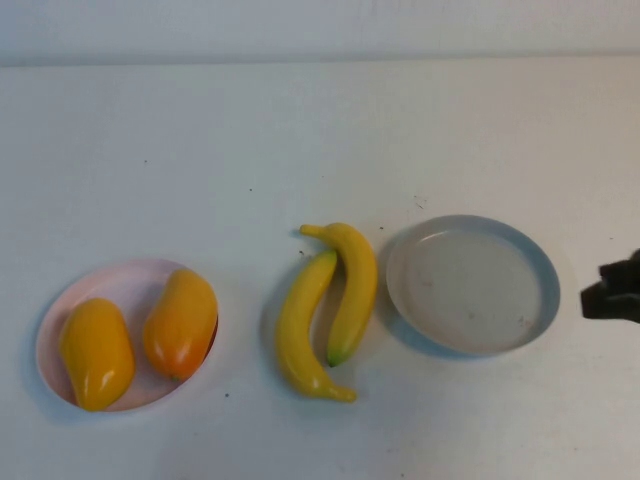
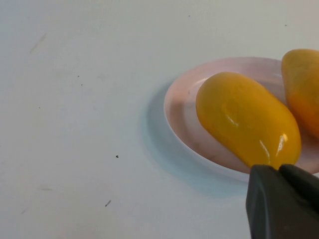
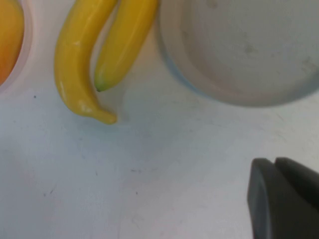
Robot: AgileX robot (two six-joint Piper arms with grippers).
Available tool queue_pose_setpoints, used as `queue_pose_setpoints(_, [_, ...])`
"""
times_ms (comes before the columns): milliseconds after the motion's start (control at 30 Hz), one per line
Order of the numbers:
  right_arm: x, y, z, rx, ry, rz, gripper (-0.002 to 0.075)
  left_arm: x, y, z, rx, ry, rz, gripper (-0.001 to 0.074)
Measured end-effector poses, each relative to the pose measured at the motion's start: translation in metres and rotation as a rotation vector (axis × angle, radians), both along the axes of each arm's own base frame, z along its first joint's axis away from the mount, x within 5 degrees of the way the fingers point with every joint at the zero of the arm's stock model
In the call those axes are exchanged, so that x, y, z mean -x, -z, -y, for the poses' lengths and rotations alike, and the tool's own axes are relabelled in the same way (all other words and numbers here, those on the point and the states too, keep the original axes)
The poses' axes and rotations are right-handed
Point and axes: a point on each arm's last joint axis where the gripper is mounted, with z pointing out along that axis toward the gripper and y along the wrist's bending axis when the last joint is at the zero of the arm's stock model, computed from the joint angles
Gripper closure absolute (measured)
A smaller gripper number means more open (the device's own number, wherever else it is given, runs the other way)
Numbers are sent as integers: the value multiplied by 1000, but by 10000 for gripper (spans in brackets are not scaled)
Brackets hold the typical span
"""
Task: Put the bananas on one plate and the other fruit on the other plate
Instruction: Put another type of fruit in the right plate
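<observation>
Two mangoes (image 1: 96,352) (image 1: 181,322) side by side on pink plate (image 1: 130,280) at table's left; two bananas (image 1: 302,330) (image 1: 352,287) touching on bare table (image 1: 200,140) between plates, just beside grey plate (image 1: 540,270). Right gripper (image 1: 612,292) pressed together, empty, beyond grey plate at right edge. Left gripper (image 2: 281,172) pressed together, empty, near plain mango.

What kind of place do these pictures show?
Probably a robot test bench, not a kitchen: a bare white table, glossy plastic-looking yellow bananas beside an empty grey-blue plate, and the black right tool moving, shut, at the table's right edge.
</observation>
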Motion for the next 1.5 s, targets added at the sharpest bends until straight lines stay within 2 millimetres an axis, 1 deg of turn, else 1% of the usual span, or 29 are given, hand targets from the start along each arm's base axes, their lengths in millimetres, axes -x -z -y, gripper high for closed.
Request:
queue_pose_setpoints(67, [-18, 0, -17, 18, -62, -3, 741, 0, 0, 0, 0, 0, 0, 735])
queue_pose_setpoints(200, [-54, 4, -60, 73, -211, -7, 740, 0, 0, 0, 0, 0, 0, 735])
queue_pose_setpoints(267, [-67, 6, -81, 109, -289, 0, 730, 0, 0, 0, 0, 0, 0, 735])
queue_pose_setpoints(367, [-87, 13, -110, 154, -391, -3, 671, 0, 0, 0, -2, 1, 0, 735])
queue_pose_setpoints(433, [-102, 19, -127, 179, -436, -8, 587, 0, 0, 0, -2, 1, 0, 735])
queue_pose_setpoints(567, [-131, 32, -152, 214, -476, -2, 367, 0, 0, 0, -2, 1, 0, 735])
queue_pose_setpoints(633, [-144, 38, -161, 229, -487, 8, 299, 0, 0, 0, -2, 1, 0, 735])
queue_pose_setpoints(733, [-165, 52, -172, 257, -495, 16, 256, 0, 0, 0, -2, 1, 0, 735])
queue_pose_setpoints(833, [-185, 68, -181, 287, -503, 20, 243, 0, 0, 0, -2, 1, 0, 735])
queue_pose_setpoints(933, [-196, 81, -188, 317, -518, 18, 240, 0, 0, 0, -2, 1, 0, 735])
queue_pose_setpoints(1033, [-203, 92, -193, 336, -530, 8, 239, 0, 0, 0, -2, 1, 0, 735])
queue_pose_setpoints(1167, [-210, 100, -196, 355, -534, 7, 239, 0, 0, 0, -2, 1, 0, 735])
queue_pose_setpoints(1300, [-212, 107, -197, 363, -538, 0, 247, 0, 0, 0, -2, 1, 0, 735])
queue_pose_setpoints(1400, [-213, 113, -198, 370, -540, -8, 284, 0, 0, 0, -2, 1, 0, 735])
queue_pose_setpoints(1500, [-214, 115, -198, 370, -541, -10, 349, 0, 0, 0, -2, 1, 0, 735])
